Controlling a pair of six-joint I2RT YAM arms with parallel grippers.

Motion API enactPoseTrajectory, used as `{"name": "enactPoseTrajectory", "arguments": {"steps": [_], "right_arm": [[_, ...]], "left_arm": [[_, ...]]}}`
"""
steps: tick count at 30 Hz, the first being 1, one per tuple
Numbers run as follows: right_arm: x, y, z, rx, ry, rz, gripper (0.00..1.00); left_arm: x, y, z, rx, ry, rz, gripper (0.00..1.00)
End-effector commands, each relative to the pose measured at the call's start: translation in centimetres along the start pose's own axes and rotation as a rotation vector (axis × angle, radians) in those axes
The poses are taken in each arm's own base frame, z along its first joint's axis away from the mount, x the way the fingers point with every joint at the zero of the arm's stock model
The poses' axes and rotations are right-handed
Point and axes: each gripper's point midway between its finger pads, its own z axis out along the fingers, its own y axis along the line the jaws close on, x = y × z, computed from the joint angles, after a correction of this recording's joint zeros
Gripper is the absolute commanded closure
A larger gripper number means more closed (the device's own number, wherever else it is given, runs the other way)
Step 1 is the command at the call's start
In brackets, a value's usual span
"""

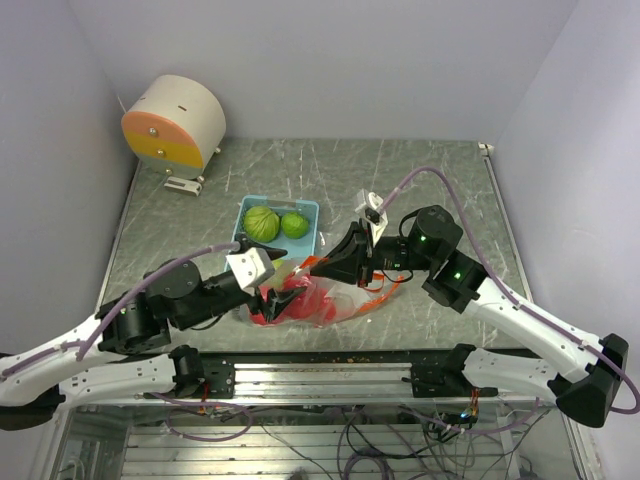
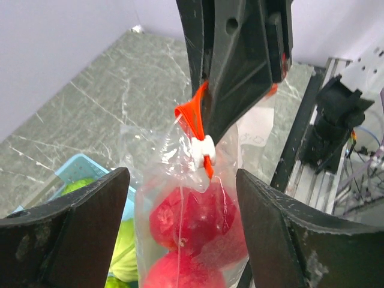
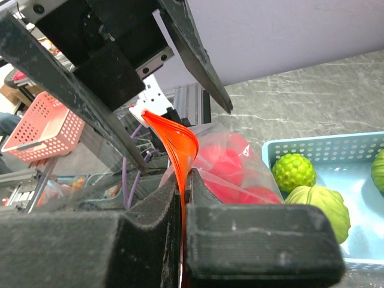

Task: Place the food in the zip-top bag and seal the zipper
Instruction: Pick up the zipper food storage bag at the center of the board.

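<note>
The clear zip-top bag [image 1: 305, 300] is held up off the table with red apple-like balls [image 2: 198, 219] inside it. My right gripper [image 1: 322, 266] is shut on the bag's orange zipper strip [image 3: 175, 141] and holds it up. My left gripper [image 2: 183, 231] is open, one finger on each side of the bag below the white slider [image 2: 203, 149], without touching it. A ribbed green cabbage-like head [image 1: 261, 223] and a lime-like ball [image 1: 294, 224] lie in the light blue tray [image 1: 248, 205]. Both also show in the right wrist view, the cabbage-like head [image 3: 318, 207] and the lime-like ball [image 3: 293, 171].
A round white, orange and yellow drum [image 1: 175, 122] stands at the back left corner. Walls close in the table on three sides. The metal rail with the arm bases [image 1: 330, 375] runs along the near edge. A pink basket [image 3: 42, 126] sits off the table.
</note>
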Motion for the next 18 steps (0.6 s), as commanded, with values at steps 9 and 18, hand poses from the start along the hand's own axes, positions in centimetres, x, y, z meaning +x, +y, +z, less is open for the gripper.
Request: {"name": "enactPoseTrajectory", "arguments": {"steps": [9,18], "right_arm": [[-1.0,0.8,-0.1,-0.027,-0.038,-0.019,1.00],[-1.2,0.8,-0.1,-0.025,-0.036,-0.011,1.00]], "left_arm": [[-2.8,0.8,0.5,-0.045,-0.128,-0.014,0.21],[-2.0,0.2,1.3,-0.016,-0.102,0.012,0.56]]}}
